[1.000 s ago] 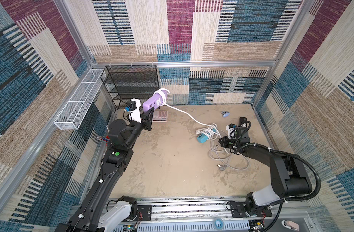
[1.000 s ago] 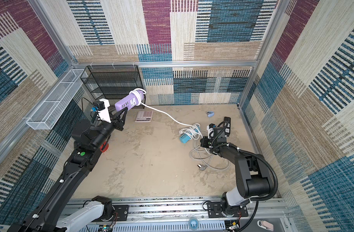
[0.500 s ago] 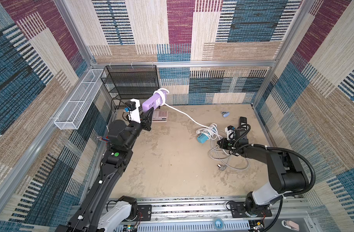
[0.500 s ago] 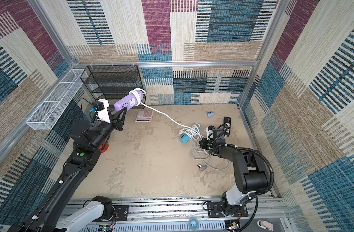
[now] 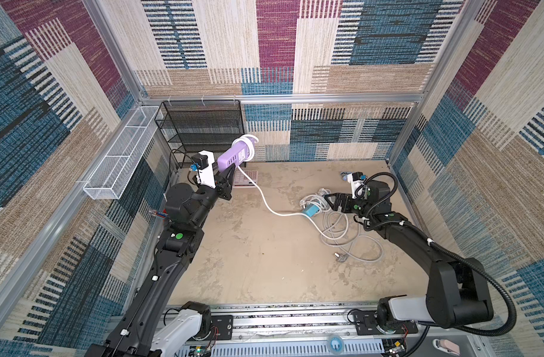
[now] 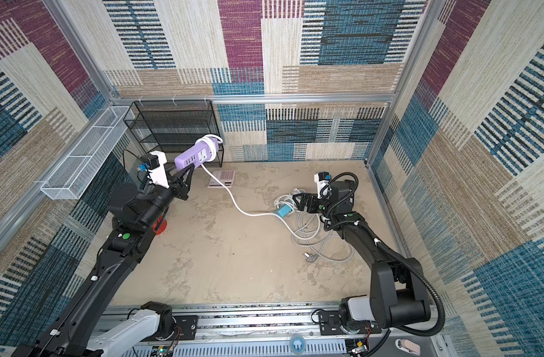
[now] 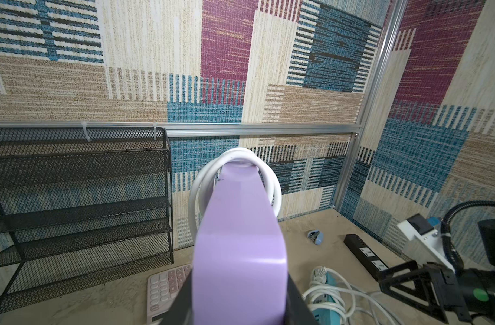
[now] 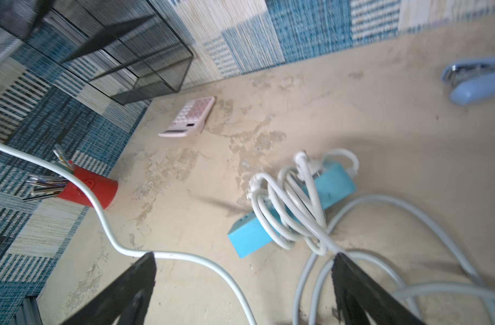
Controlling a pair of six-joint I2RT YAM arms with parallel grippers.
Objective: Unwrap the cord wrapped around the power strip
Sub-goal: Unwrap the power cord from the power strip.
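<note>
My left gripper (image 5: 226,174) (image 7: 237,306) is shut on the near end of a purple power strip (image 5: 233,156) (image 6: 191,157) (image 7: 237,225), held high in front of the black shelf. A couple of loops of its white cord (image 5: 258,193) (image 6: 230,194) (image 8: 105,225) still circle the strip's far end. From there the cord hangs down to the floor and runs right. My right gripper (image 5: 330,201) (image 6: 298,201) (image 8: 244,257) stands open low over the floor. The cord passes beside one fingertip and under the jaws, held by nothing.
A blue power strip (image 5: 310,211) (image 8: 336,183) wound in white cord lies just ahead of the right gripper, over loose grey cable (image 5: 351,244). Also here: black mesh shelf (image 5: 202,129), pink calculator (image 5: 247,179), red pen cup (image 6: 159,225), black power strip (image 7: 364,253), blue stapler (image 8: 479,81).
The right gripper has gone from shut to open and let go of the white cord, which now lies slack on the floor. The left arm and purple strip have stayed put.
</note>
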